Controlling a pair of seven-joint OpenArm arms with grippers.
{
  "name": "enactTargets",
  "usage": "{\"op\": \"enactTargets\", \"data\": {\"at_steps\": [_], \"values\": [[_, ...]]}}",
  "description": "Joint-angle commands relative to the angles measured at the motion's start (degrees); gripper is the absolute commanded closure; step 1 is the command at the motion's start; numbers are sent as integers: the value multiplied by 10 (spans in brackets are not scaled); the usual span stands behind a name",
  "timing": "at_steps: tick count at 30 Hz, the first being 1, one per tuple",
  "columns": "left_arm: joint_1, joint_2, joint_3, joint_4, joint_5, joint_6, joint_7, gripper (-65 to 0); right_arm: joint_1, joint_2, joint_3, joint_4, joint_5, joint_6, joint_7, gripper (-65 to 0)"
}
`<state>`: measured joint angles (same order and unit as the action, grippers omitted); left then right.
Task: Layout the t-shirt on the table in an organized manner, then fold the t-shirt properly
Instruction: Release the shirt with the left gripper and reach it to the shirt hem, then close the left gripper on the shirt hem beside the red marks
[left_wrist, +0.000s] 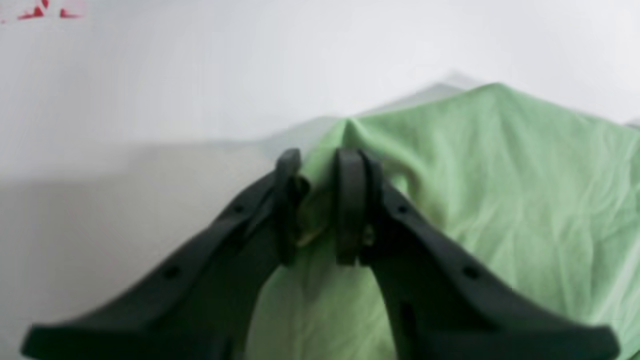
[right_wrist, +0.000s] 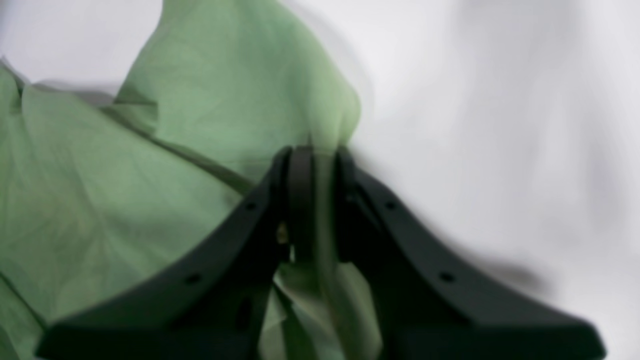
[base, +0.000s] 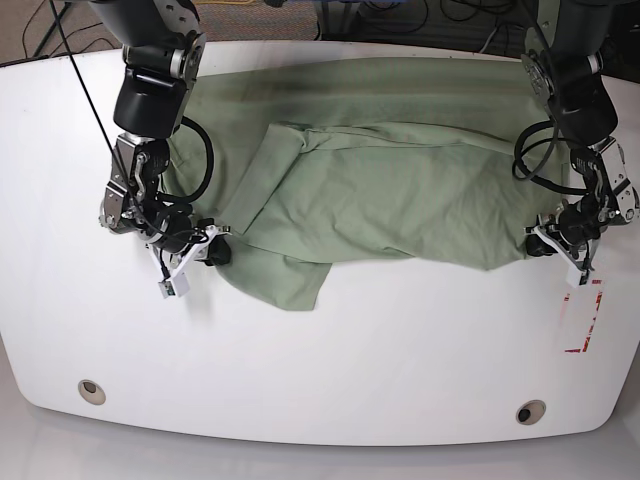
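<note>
Base view, left to right: the right gripper (base: 216, 249) pinches the edge of the t-shirt (base: 400, 190), which lies rumpled and partly doubled over across the far half of the glossy white bench (base: 330, 380). Two round grommet holes (base: 91, 390) sit near the front edge. The left gripper (base: 536, 240) is clamped on the opposite cloth edge, beside a red-marked rectangle (base: 582, 322). Cables and flooring show beyond the far edge.
</note>
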<state>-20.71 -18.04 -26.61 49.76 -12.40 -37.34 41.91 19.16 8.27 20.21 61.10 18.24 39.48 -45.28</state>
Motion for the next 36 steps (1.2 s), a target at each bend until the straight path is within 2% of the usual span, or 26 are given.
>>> {"op": "enactTargets", "data": {"at_steps": [1,10,16,22,31,36], "values": [[-6,-4,-1,2,6,-2,16,-89,15,7,1,11,12,5,8,-59],[-6,-6,-1,48,6,-2,14,-29,21,13,0,18,9,5,8,-43],[-5,-4,20,67,8,-27,2,-24,32,25,-1,29,12,5,6,-30],[-5,-7,30,118,7,-27,3,-22,37,27,-1,45,12,5,-22,-29],[13,-7,29,219,7,-27,47,-22,37,36,1,101,12,5,-58,-29],[28,-8,27,247,6,-27,47,-22,36,36,1,121,12,5,-62,-29]]}}
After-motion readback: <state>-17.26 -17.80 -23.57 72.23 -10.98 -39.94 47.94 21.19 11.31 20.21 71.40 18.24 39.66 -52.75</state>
